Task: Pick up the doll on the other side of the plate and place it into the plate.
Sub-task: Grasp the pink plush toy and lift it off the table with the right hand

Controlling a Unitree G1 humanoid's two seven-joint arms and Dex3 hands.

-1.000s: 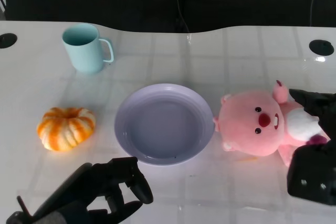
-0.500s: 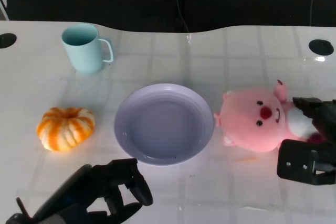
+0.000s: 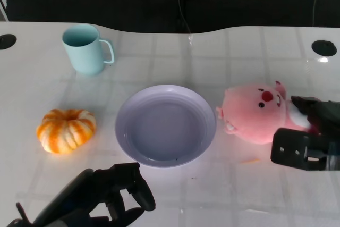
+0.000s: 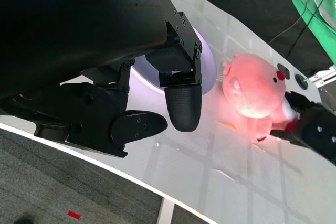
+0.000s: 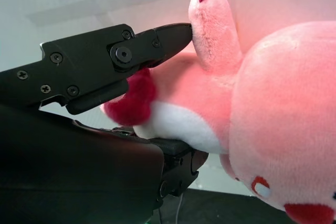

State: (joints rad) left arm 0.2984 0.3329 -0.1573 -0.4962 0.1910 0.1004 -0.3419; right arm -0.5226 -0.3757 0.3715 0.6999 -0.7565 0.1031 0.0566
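Note:
The pink plush doll (image 3: 256,112) is just right of the lilac plate (image 3: 166,126), rolled with its face turned toward the back of the table. My right hand (image 3: 308,136) grips its body from the right, fingers on either side of the white belly and red bow (image 5: 137,98). The doll (image 5: 273,103) fills the right wrist view, and the left wrist view shows the doll (image 4: 252,93) beside the plate (image 4: 207,64). My left hand (image 3: 109,195) hovers near the table's front edge, below the plate, with fingers curled and holding nothing.
An orange pumpkin toy (image 3: 66,129) lies left of the plate. A light blue mug (image 3: 85,48) stands at the back left. Two dark holes (image 3: 324,47) sit near the table's far corners.
My right hand has closed around the doll and tipped it upward and slightly toward the back; the doll's face now points toward the back of the table. The left hand has stayed put.

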